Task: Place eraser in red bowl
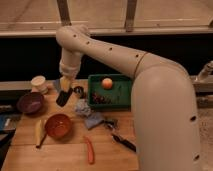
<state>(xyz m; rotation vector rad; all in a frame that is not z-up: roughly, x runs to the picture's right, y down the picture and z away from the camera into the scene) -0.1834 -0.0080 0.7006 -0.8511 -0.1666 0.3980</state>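
Camera view: tool [65, 90] gripping eraser [63, 97]

Bulky cream-white arm, rounded segments dotted with small dark holes, ending above the table in a pincer [64, 90].

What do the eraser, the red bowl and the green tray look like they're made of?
Eraser, held in the shut hand above the table: dark, matte, probably rubber or foam. Red bowl: smooth with a soft sheen inside, likely plastic. Green tray: uniform colour, thin straight walls, probably plastic.
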